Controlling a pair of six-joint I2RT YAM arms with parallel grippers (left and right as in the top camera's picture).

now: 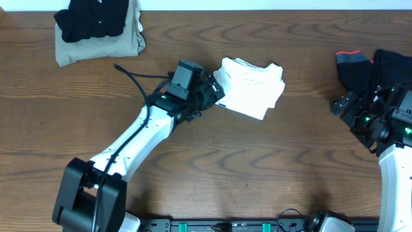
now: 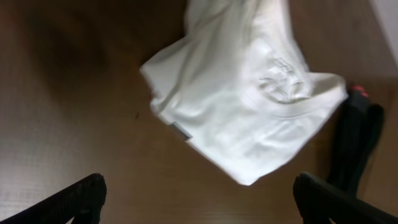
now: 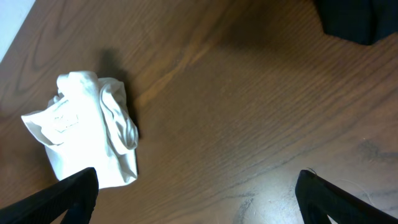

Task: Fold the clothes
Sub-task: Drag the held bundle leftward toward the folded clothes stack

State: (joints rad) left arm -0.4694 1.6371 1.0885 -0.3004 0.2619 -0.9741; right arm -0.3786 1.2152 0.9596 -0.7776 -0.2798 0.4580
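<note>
- White shirt (image 1: 251, 87) lies folded small, mid-desk (image 1: 290, 167).
- Left jaws: wide open, empty, just beside the shirt's left edge.
- Right jaws: wide open, empty, near black clothes (image 1: 357, 71) at right.
- Black garment (image 1: 93, 19) lies on khaki one (image 1: 96, 50), far left.

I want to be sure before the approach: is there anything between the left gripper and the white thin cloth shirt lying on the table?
Nothing visible does. The open left gripper hangs right beside the white thin cloth shirt. The left wrist view shows only bare brown wooden table between its fingers and the cloth.
</note>
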